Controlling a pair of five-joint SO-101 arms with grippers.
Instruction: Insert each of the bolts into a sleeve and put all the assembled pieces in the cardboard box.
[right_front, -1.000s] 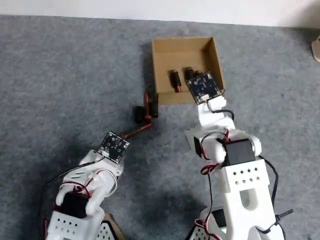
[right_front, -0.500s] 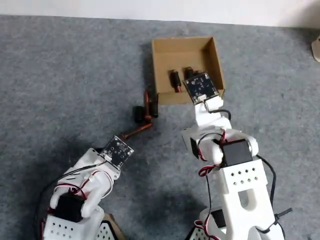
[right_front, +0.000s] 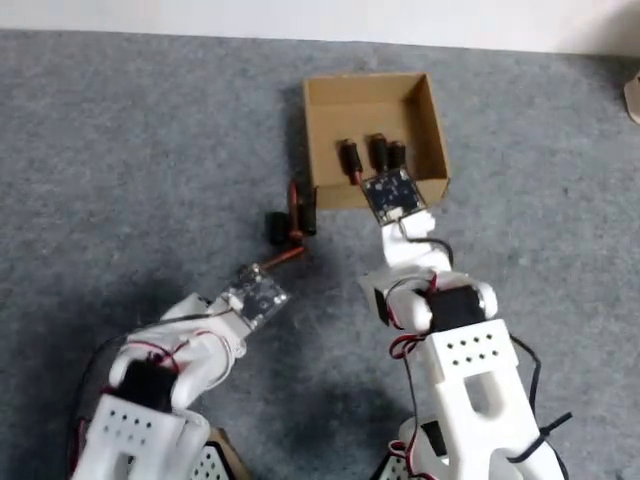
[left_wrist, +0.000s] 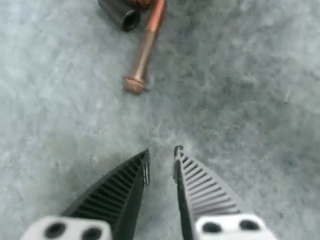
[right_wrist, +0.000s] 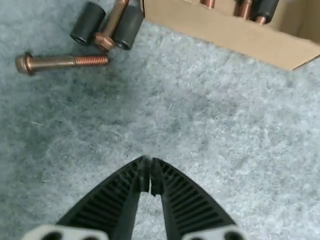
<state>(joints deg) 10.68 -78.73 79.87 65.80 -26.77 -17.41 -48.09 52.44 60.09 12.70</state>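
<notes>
— Two grippers are shown; how is the left gripper held?
— Slightly spread, empty. Just ahead, the loose copper-coloured metal bolt is laid head-nearest, shank pointed away toward a black cylindrical sleeve.
— And the right gripper?
— Pressed together, farther off, before the brown cardboard box.

Cardboard box sits far centre on grey carpet, three assembled pieces lying inside near its front wall. My right arm ends at that front wall. Just left of the box: two black sleeves with a bolt between them. Second bolt lies nearby, just ahead of my left arm.
</notes>
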